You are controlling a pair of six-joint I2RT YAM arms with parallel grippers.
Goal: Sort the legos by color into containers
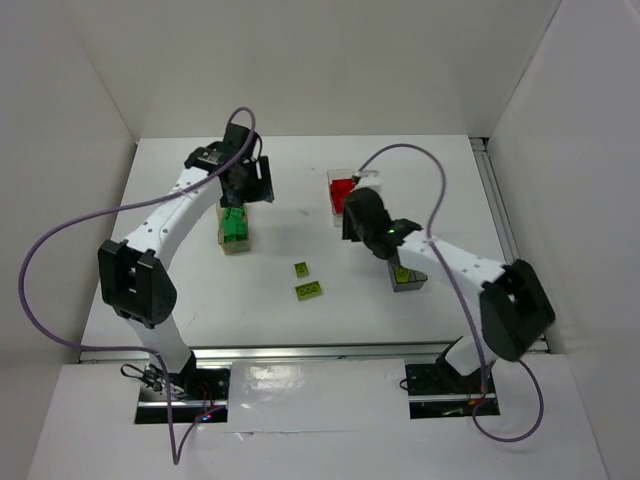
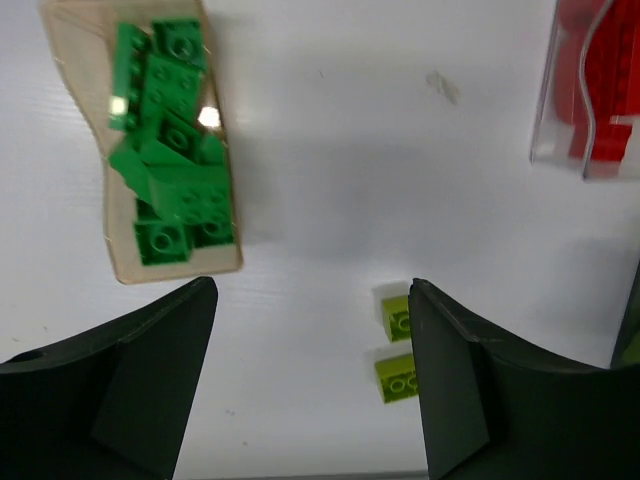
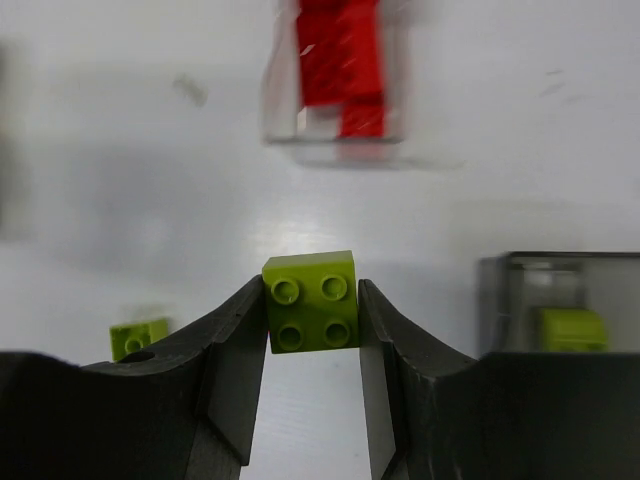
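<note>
Bricks of lime plastic lay nearest on the white surface (image 1: pixel 230 300): a small loose brick (image 1: pixel 301 269) and a longer loose brick (image 1: pixel 309 290), studs up, just beside each other. To their right stood the dark grey box (image 1: pixel 407 277), smoky and see-through, with one lime piece (image 3: pixel 572 328) already inside.

A little beyond it, the right fingers (image 3: pixel 225 370) were clamped on a square lime brick (image 3: pixel 312 315), four studs showing and a flat side against each black pad. That box was the thing to watch. It sat just to the right of the held brick, close by and on the near side, and the right arm was plainly the nearer one to it. Being square, the brick had no long side to line up.

Farther back, the wooden box (image 1: pixel 235 232) held a heap of glossy green bricks (image 2: pixel 175 150). The left fingers (image 2: pixel 150 380) hung wide apart and empty over the surface near it. Across from it, about as far back, stood the clear box (image 1: pixel 342 190) with the red bricks (image 3: pixel 335 60).
</note>
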